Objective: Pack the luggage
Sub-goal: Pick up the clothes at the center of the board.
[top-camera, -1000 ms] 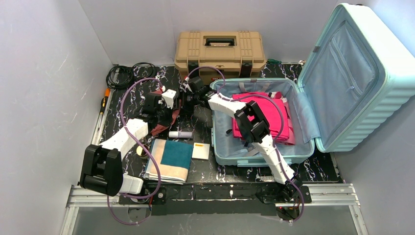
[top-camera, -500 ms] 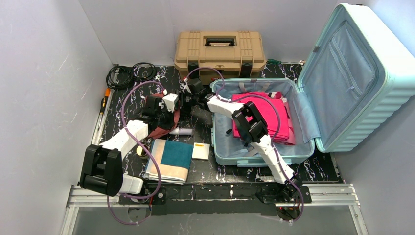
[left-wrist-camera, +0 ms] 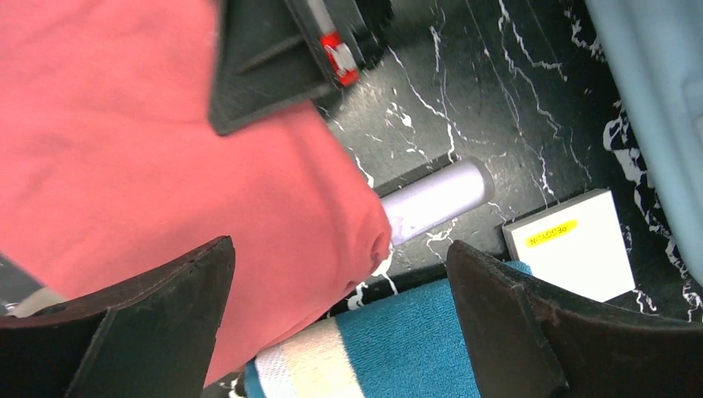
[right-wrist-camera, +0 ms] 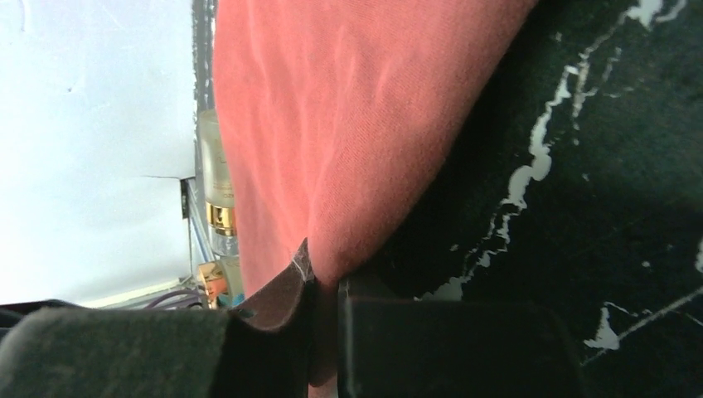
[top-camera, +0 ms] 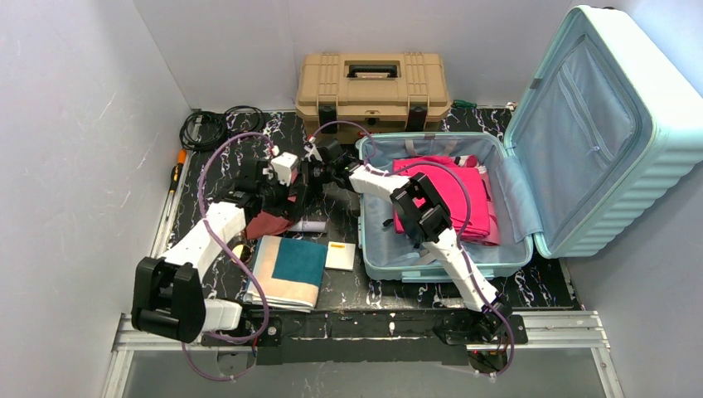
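A tan toolbox [top-camera: 373,87] with black latches is set, lid shut, at the far edge of the black marbled tabletop [left-wrist-camera: 514,99]. A coil of black cable [top-camera: 217,126] is laid in the far left corner, and an orange-handled screwdriver [top-camera: 177,170] along the left edge. A folded teal-and-cream towel [top-camera: 288,271] is placed at the near edge, with a small white box [left-wrist-camera: 572,249] bearing a yellow label just beside it. One end of a pale tube [left-wrist-camera: 435,199] is covered by a salmon-red cloth [left-wrist-camera: 124,166]. A clear bottle [right-wrist-camera: 217,195] with a gold collar is partly seen behind the cloth.
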{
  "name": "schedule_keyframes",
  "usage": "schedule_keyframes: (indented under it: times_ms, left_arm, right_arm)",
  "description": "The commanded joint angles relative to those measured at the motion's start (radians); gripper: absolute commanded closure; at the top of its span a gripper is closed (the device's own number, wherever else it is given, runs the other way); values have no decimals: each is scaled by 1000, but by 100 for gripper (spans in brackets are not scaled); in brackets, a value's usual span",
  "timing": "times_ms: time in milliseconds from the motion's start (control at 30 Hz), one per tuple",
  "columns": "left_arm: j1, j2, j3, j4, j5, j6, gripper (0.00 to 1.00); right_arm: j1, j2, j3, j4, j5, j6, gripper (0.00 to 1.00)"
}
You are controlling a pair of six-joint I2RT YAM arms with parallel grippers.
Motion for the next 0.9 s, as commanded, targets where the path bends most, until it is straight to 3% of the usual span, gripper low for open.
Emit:
schedule_keyframes:
  times_ms: [0, 167, 500, 867]
  left_arm:
    - [44, -74, 100, -103, 0, 25, 2]
    - [97, -118, 189, -192, -8, 15, 2]
    - [148, -184, 255, -257, -75, 0, 2]
    - [152, -149, 322, -325, -101, -5, 2]
  right_arm:
    - [-6, -56, 51, -126, 34, -113, 99]
    - [-10, -163, 63, -258, 124, -241, 99]
    - [-24, -425, -125, -336, 257, -361, 99]
    - [-150, -762, -494, -447, 287, -558, 99]
